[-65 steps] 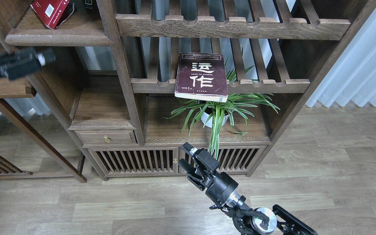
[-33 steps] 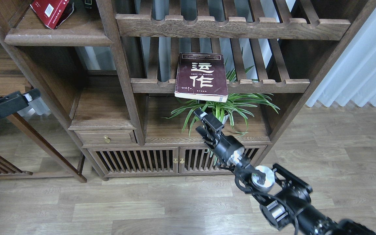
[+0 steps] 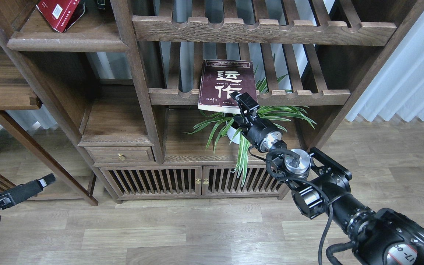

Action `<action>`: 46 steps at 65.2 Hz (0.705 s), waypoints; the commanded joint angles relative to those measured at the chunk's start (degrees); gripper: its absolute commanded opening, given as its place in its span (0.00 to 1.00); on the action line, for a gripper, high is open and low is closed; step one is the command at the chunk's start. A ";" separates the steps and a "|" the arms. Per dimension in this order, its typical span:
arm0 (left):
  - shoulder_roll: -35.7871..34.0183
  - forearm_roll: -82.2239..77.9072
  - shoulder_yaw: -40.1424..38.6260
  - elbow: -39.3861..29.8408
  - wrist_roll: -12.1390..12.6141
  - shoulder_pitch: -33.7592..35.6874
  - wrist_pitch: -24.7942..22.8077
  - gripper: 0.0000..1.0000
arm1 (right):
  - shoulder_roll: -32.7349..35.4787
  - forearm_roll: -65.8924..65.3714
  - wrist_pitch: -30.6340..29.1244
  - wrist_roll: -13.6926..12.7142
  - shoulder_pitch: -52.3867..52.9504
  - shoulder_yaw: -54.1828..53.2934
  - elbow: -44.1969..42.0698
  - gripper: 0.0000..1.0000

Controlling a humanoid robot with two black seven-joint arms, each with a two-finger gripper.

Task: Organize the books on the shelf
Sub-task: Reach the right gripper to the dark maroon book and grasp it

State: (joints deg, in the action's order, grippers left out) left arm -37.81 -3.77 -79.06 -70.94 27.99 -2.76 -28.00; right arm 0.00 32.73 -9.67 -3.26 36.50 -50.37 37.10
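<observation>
A dark maroon book (image 3: 223, 82) with big white characters lies flat on the middle slatted rack, its front edge overhanging the rail. A red book (image 3: 58, 13) leans on the solid dark-brown shelf (image 3: 87, 38) at the upper left. My right gripper (image 3: 237, 108) is open at the maroon book's front right corner, with one finger (image 3: 246, 101) over the cover and the other below the edge. My left gripper (image 3: 37, 185) hangs low at the far left above the floor, too dark and end-on to read.
A spider plant in a white pot (image 3: 234, 137) stands right under the maroon book, and its leaves brush my right wrist. Notched slatted racks (image 3: 263, 31) span the bookcase's right half. A drawer (image 3: 120, 156) and slatted cabinet doors (image 3: 153, 180) sit below. A curtain (image 3: 410, 70) hangs at right.
My right arm moved forward, past the plant, to the maroon book's front edge. My left gripper dropped from the upper left to the lower left. The books did not move.
</observation>
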 commanded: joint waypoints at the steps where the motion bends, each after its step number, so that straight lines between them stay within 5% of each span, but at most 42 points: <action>1: 0.02 -0.01 -1.09 0.01 0.01 0.04 0.00 0.98 | 0.00 0.23 1.15 0.00 0.32 0.36 -0.10 0.86; 20: -0.07 -0.01 -3.29 0.10 0.01 0.04 0.00 0.98 | 0.00 0.32 3.26 -0.79 0.41 0.62 -1.33 0.61; 29: -0.07 -0.01 -4.34 0.18 0.01 0.04 0.00 0.98 | 0.00 0.32 2.73 -0.87 0.41 0.10 -1.68 0.38; 46: 0.02 -0.01 -4.61 0.27 0.01 0.04 0.00 0.98 | 0.00 0.32 2.64 -0.70 0.41 0.18 -1.77 0.23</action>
State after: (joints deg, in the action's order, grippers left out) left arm -37.87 -3.78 -83.65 -70.67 28.00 -2.72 -28.00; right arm 0.00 33.12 -6.99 -4.07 36.92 -50.20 35.36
